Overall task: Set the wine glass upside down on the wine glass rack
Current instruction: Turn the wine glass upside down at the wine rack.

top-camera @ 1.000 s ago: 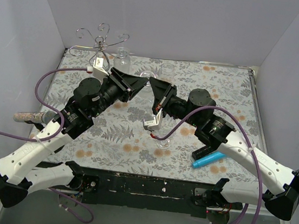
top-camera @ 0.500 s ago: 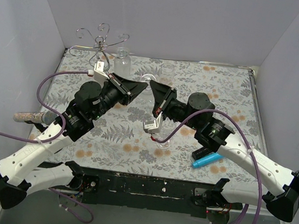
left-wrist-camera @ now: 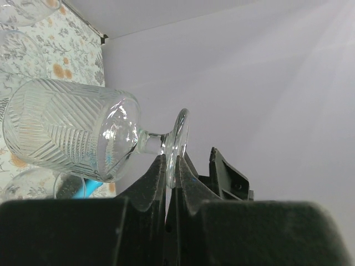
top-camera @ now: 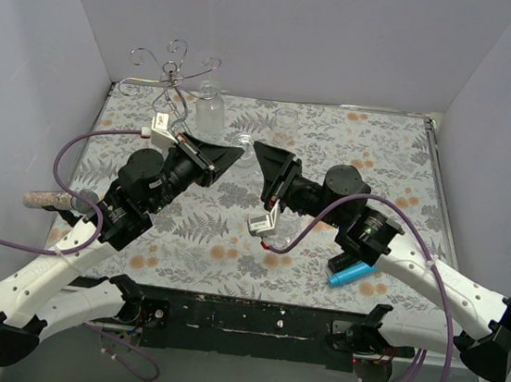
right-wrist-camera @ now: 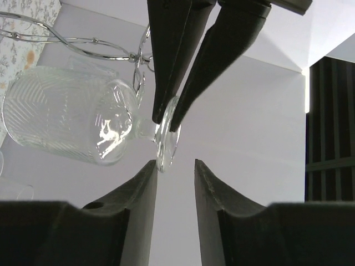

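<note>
Noted wine glass rack point(top-camera: 172, 74) upright at back-left corner of table point(top-camera: 382, 151). Found left gripper point(left-wrist-camera: 171, 166) pinched tight on foot of wine glass point(left-wrist-camera: 72, 136), bowl hanging straight down in mid-air. Found right gripper point(right-wrist-camera: 175, 163) spread partway, flanking foot's rim (contact not discernible). Seen from right wrist, not left: rack's wire arms behind bowl.

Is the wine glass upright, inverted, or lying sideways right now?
Inverted. In both wrist views the wine glass has its bowl pointing down toward the table, its foot rim pinched by the left gripper.
</note>
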### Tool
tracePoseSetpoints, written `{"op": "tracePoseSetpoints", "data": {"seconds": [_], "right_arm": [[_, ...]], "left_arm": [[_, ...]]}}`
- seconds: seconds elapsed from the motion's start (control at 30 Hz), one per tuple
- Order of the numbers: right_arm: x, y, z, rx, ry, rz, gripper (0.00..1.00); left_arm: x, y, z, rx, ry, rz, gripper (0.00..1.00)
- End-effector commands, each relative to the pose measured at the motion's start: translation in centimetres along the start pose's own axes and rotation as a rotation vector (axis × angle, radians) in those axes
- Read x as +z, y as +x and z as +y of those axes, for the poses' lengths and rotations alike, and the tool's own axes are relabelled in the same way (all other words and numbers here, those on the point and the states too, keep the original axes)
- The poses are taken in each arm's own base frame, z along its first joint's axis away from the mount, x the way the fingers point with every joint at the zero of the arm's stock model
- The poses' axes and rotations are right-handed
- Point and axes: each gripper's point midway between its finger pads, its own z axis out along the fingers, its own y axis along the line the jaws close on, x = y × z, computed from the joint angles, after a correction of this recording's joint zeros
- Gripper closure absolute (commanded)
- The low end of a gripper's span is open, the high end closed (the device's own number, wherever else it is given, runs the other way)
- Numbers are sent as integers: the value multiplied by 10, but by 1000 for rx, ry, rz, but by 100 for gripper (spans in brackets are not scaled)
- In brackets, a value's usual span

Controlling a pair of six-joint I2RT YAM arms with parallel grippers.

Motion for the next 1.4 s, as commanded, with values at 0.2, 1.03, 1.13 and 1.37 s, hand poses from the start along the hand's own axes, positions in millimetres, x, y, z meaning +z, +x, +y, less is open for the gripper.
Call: {"op": "tracePoseSetpoints", "data": {"seconds": [0.2,1.03,1.13,1.37], "right_arm": [[-22,3,-33,-32,104,26,33],[-42,11,-31,5,55,80,23],[-43,14,-30,28,44,95,23],[-51,42,-35,144,6,181,23]], "left_arm": [[-14,-20,-18,22,39,-80,100],[-35,-32,-21,84,3,-118,100],[-36,-34,-20,91,-7,-125,100],[-40,-37,-19,99,-20,-137,100]]}}
